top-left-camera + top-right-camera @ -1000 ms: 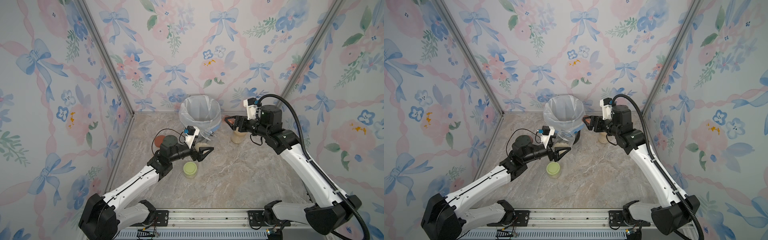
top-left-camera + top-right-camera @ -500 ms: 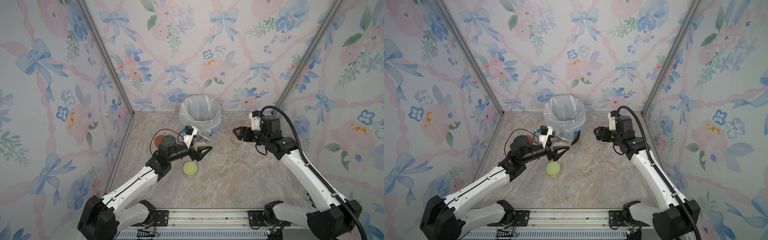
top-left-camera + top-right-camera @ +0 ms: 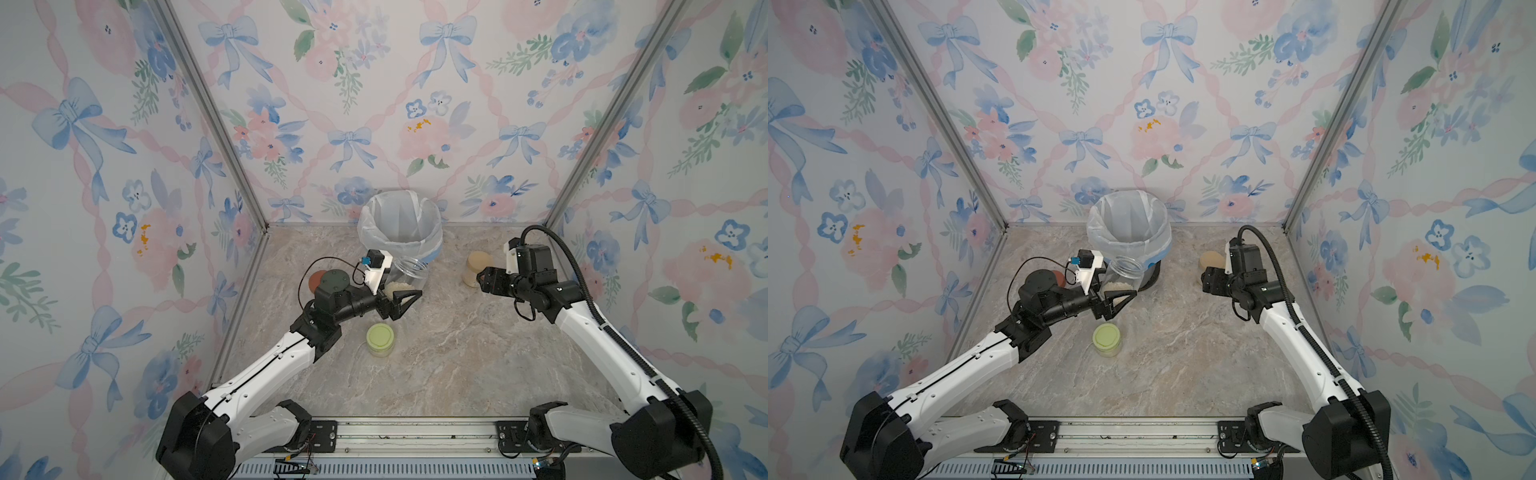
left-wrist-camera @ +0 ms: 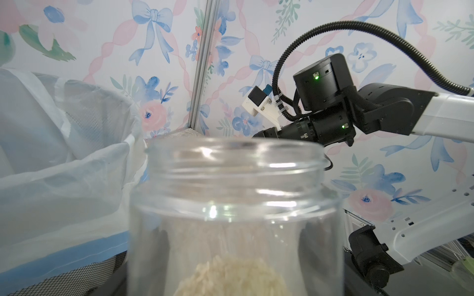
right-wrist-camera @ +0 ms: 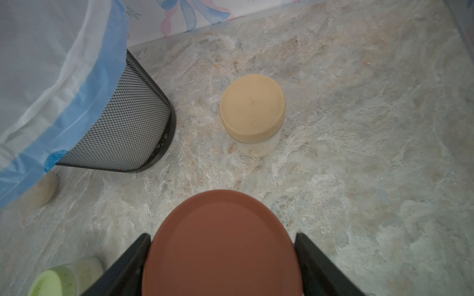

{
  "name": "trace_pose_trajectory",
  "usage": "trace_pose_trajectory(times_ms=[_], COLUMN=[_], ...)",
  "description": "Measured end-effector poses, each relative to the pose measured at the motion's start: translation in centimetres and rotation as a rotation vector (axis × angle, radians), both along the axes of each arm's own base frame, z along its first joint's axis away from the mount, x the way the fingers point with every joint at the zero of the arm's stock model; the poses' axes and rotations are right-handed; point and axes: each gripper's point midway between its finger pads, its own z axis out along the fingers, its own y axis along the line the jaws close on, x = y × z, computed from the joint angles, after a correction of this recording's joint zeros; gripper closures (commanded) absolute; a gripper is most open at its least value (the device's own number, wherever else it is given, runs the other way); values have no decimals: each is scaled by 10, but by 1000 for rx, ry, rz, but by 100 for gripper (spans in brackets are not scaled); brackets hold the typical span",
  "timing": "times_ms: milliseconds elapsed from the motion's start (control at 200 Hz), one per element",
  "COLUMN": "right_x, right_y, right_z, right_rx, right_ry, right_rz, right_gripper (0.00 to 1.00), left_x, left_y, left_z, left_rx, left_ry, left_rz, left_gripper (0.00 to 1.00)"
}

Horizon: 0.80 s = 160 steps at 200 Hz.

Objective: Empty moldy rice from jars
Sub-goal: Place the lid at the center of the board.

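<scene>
Here, left tool (image 3: 403, 291) clamps open jar (image 3: 411, 270) (base hidden), right tool (image 5: 223, 256) pinches rust-red lid (image 5: 220, 230).

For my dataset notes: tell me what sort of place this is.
Probably a staged robot test booth, not a real kitchen: floral wallpaper panels held in aluminium frame posts, a marble-look tabletop, and a mounting rail along the front edge.

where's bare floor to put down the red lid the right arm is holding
Widest bare patch for the red lid: the marble floor between the green-lidded jar, the right arm and the front rail. A smaller gap lies between the bin and the beige-lidded jar. Crowded: the bin's foot, where the left end effector holds the open jar.
</scene>
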Motion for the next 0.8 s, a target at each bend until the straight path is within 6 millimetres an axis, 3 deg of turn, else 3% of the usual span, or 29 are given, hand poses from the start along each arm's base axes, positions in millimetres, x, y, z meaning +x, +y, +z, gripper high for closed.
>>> trace_pose_trajectory(times_ms=[465, 800], right_x=[9, 18], right_y=[-49, -93], right_z=[-58, -112], right_rx=[-83, -110], right_ry=[162, 321], right_rz=[-153, -270], right_gripper=[42, 44], left_x=[3, 7], left_y=[4, 5], left_z=[0, -3], left_rx=[0, 4], left_ry=[0, 6], left_rz=[10, 16], left_gripper=[100, 100])
